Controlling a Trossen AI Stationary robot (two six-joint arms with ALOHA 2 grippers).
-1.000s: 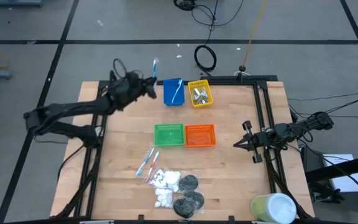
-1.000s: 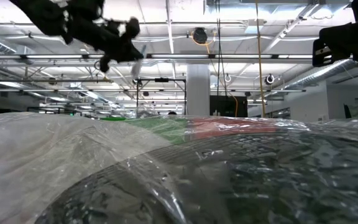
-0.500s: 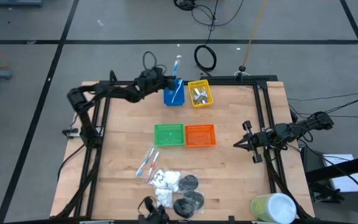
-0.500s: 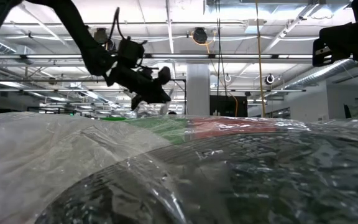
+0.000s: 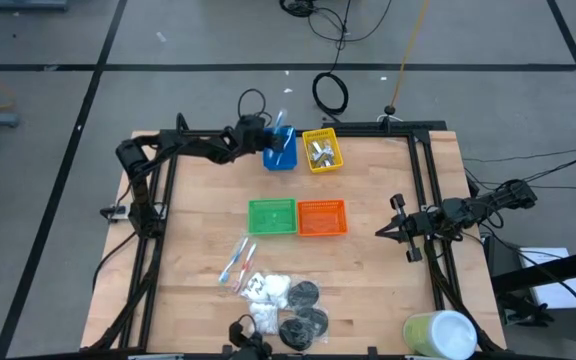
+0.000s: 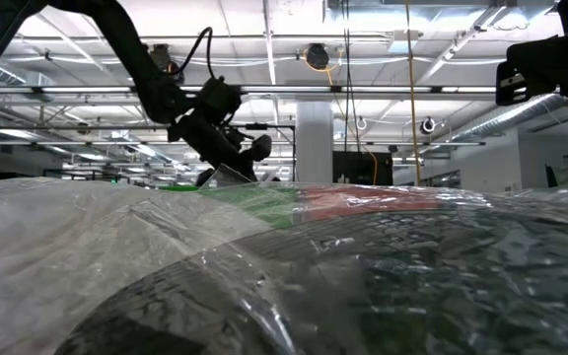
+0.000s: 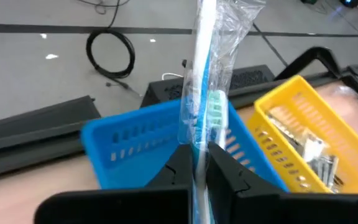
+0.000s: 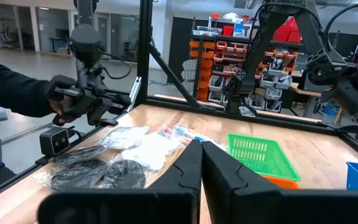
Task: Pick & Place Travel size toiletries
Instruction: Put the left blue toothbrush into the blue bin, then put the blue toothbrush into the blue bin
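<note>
My left gripper is over the far left part of the wooden table, at the left rim of the blue bin. Its fingers are clamped on a wrapped toothbrush, blue and white, in a clear crinkled sleeve. The brush stands nearly upright between the fingers, its upper end above the bin. In the low view the gripper hangs just above the table surface, angled downward.

Another blue toothbrush already lies inside the blue bin. The yellow bin sits touching the blue bin's right side and holds small silvery tubes.

My right gripper is closed on nothing, parked at the right edge of the table, pointing left toward the centre.

Mid-table: green bin and orange bin, side by side, touching.

Remaining toiletries lie at the near edge: a few wrapped toothbrushes just near-left of the green bin, white puffy packets nearer still, black round discs to their right. A pale green-white cylinder stands at the near right corner.

Right wrist view: a person's dark sleeve by the table's near side, the hand on a device.
</note>
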